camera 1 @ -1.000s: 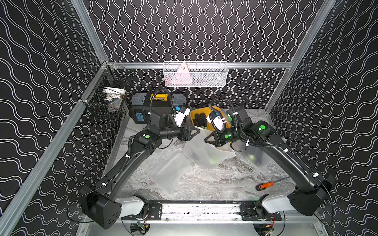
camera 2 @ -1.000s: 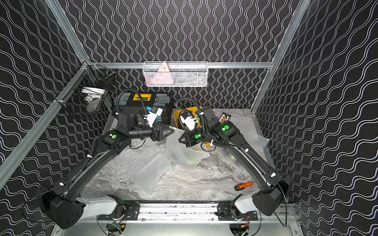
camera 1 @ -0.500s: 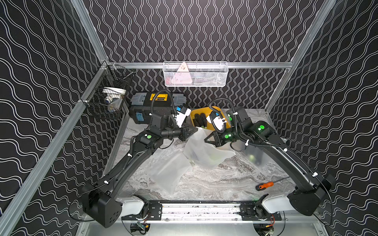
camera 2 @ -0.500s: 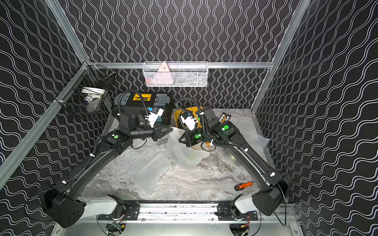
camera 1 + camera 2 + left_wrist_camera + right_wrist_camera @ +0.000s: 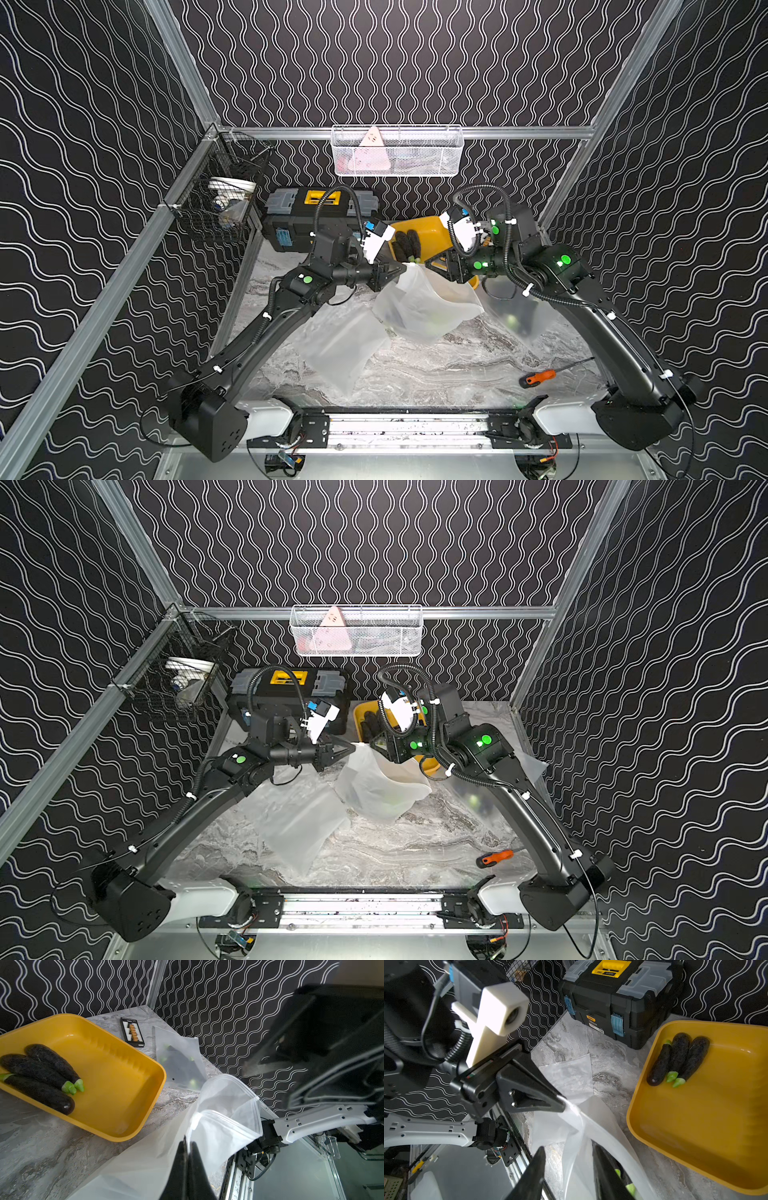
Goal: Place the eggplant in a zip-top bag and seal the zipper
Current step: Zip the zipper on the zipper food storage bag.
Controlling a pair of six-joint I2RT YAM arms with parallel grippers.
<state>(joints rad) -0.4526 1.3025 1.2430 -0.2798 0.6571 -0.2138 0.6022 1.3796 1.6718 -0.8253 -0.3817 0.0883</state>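
The left gripper (image 5: 188, 1144) has clamped onto the rim of the zip-top bag (image 5: 419, 305); the right gripper (image 5: 568, 1149) has parted its jaws.

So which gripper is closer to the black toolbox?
Left. The left gripper is just in front of the toolbox; the right gripper sits farther off, by the yellow tray.

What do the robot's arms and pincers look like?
The left arm and right arm are smooth and black, with round green lights on the joints. A ribbed black hose loops over each wrist, and small white ties hold the cables. A white camera block sits on each wrist. The left pincer and right pincer have black, pointy, triangle-shaped fingers.
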